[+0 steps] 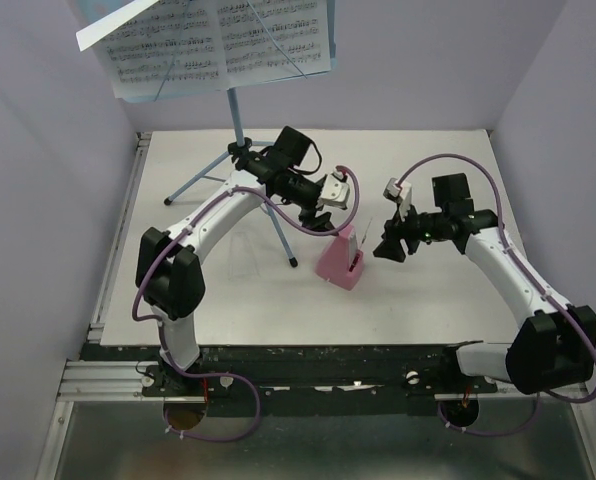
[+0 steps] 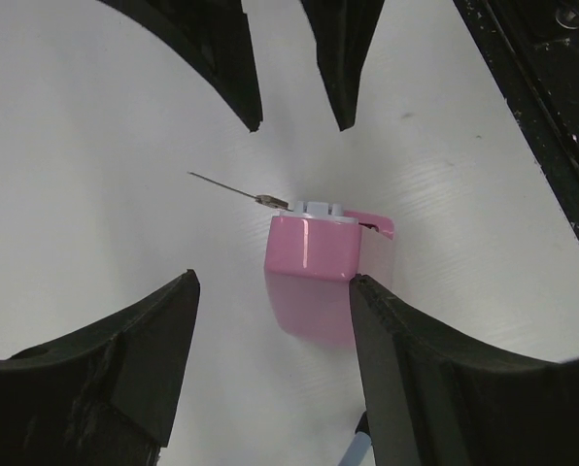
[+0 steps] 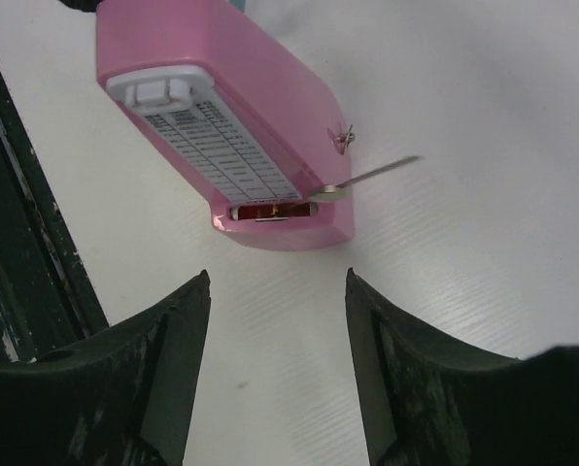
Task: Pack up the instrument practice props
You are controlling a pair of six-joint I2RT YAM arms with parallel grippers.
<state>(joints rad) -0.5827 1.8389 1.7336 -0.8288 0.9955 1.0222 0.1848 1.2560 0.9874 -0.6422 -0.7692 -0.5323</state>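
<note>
The pink metronome (image 1: pixel 340 257) stands on the white table (image 1: pixel 428 300) between my two grippers, its thin pendulum rod (image 2: pixel 233 188) swung out to one side. My left gripper (image 1: pixel 324 219) is open just behind it. In the left wrist view the metronome (image 2: pixel 313 247) sits just past the gripper (image 2: pixel 273 282), one fingertip (image 2: pixel 359 286) close beside its corner. My right gripper (image 1: pixel 387 245) is open to its right. In the right wrist view the metronome's scale face (image 3: pixel 221 136) lies just beyond the empty gripper (image 3: pixel 277 277). The music stand (image 1: pixel 237 115) stands at the back left with sheet-music pages (image 1: pixel 208 40) on its desk.
The stand's tripod legs (image 1: pixel 278 225) spread under the left arm, one foot (image 1: pixel 293 262) ending near the metronome. Lilac walls enclose the table on three sides. A black rail (image 1: pixel 328 355) with the arm bases runs along the near edge.
</note>
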